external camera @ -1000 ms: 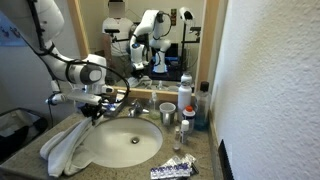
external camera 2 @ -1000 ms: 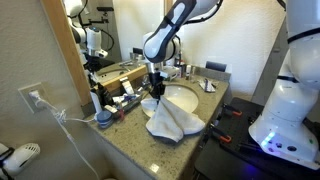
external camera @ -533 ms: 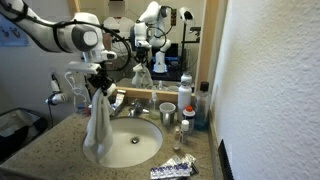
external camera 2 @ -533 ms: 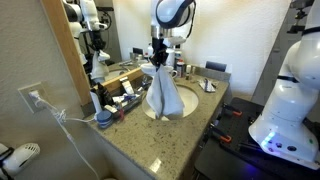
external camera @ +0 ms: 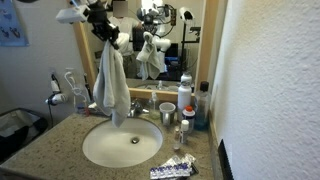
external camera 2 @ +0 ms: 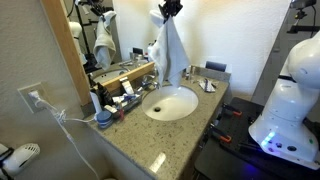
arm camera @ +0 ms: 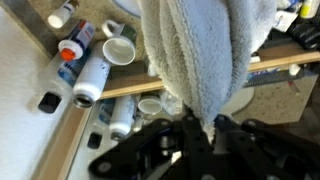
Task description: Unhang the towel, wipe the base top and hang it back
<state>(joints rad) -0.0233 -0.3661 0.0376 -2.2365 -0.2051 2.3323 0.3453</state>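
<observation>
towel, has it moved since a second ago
Yes. The towel has gone up: it lay draped over the edge of the sink basin, and now it hangs well above the basin from the shut tool.

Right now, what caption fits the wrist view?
Shut tool pinching the pale terry towel, bottles and a white cup beyond.

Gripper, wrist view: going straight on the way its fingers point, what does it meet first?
The limp pale grey-white terry towel that the gripper pinches in its fingers. Past it, likely the speckled granite countertop below, though depth is unclear.
</observation>
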